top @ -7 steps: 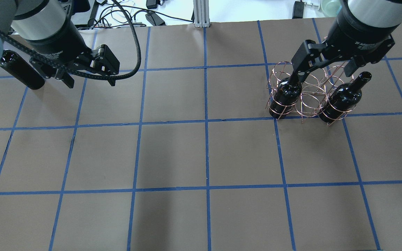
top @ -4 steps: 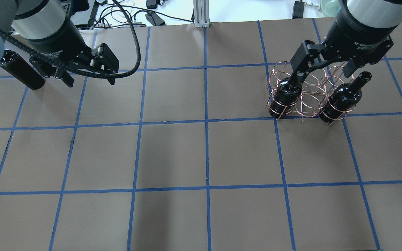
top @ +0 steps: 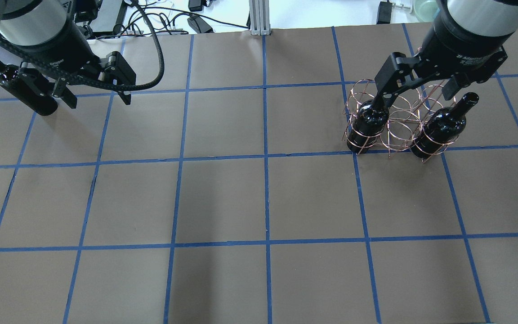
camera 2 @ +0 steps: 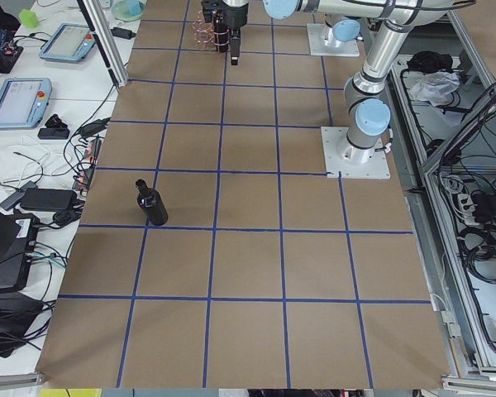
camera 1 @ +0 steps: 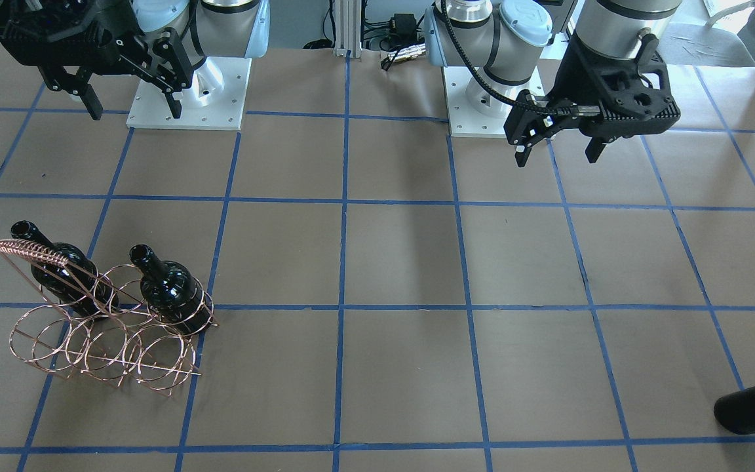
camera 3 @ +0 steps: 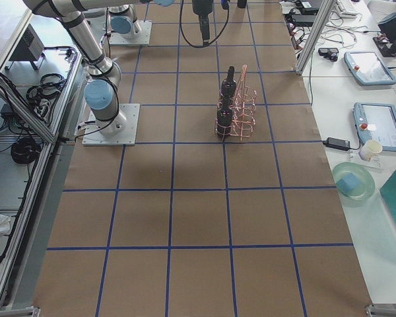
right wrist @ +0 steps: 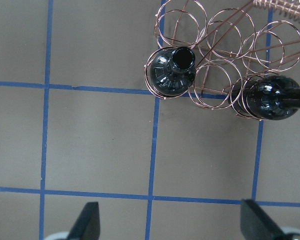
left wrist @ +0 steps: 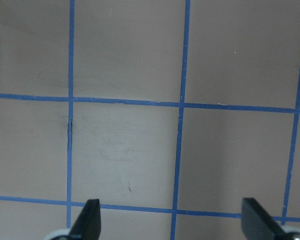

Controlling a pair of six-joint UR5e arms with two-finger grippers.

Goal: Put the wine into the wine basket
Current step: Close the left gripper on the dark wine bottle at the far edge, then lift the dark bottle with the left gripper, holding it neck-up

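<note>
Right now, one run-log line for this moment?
left gripper open, empty | right gripper open, empty | wine basket: two bottles seated | third bottle upright on table, ungrasped

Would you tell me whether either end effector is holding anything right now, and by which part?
Nothing is held: the left end effector and the right end effector are both open and empty.

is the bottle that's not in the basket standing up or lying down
Standing up: in the left side view the bottle stands on its base on the table, neck pointing up.
</note>
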